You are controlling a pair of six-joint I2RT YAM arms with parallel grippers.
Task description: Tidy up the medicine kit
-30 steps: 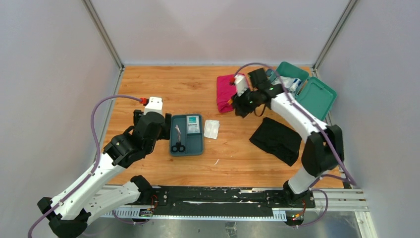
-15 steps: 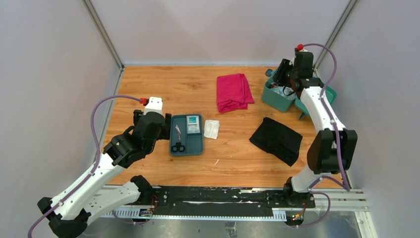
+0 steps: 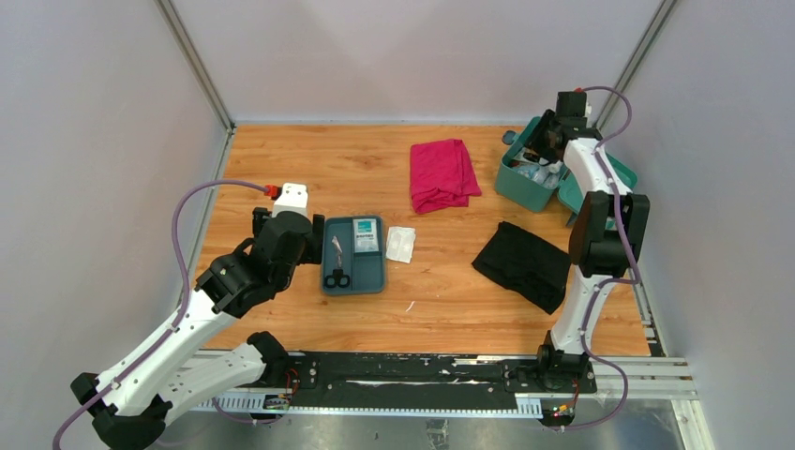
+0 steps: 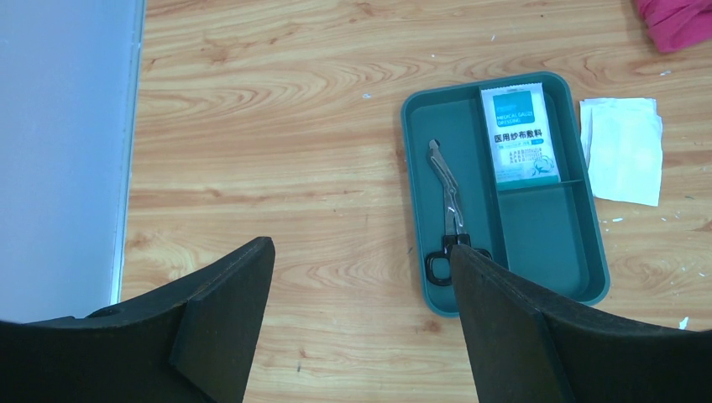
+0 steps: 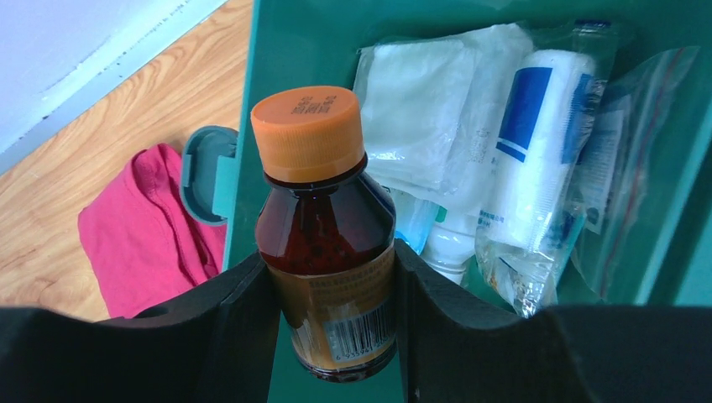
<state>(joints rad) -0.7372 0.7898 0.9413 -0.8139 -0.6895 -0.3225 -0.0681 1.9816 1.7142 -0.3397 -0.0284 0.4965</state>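
Observation:
The medicine kit (image 3: pixel 521 185), a teal box, stands open at the far right of the table. My right gripper (image 3: pixel 544 150) hangs over it, shut on a brown bottle (image 5: pixel 327 227) with an orange cap. The bottle sits upright between the fingers, just inside the kit's near wall (image 5: pixel 277 67). White packets and a blue-labelled roll (image 5: pixel 537 143) lie in the kit. My left gripper (image 4: pixel 361 285) is open with nothing in it, high over bare wood just left of the flat tray (image 4: pixel 546 235).
The tray (image 3: pixel 368 272) holds scissors (image 3: pixel 337 267) and a gauze packet (image 3: pixel 365 236). A white pad (image 3: pixel 401 244) lies right of it. A pink cloth (image 3: pixel 441 173) sits left of the kit. A black cloth (image 3: pixel 523 264) lies in front of it.
My right arm swung from beside the pink cloth to the far right and now hangs over the kit. The left arm has not moved.

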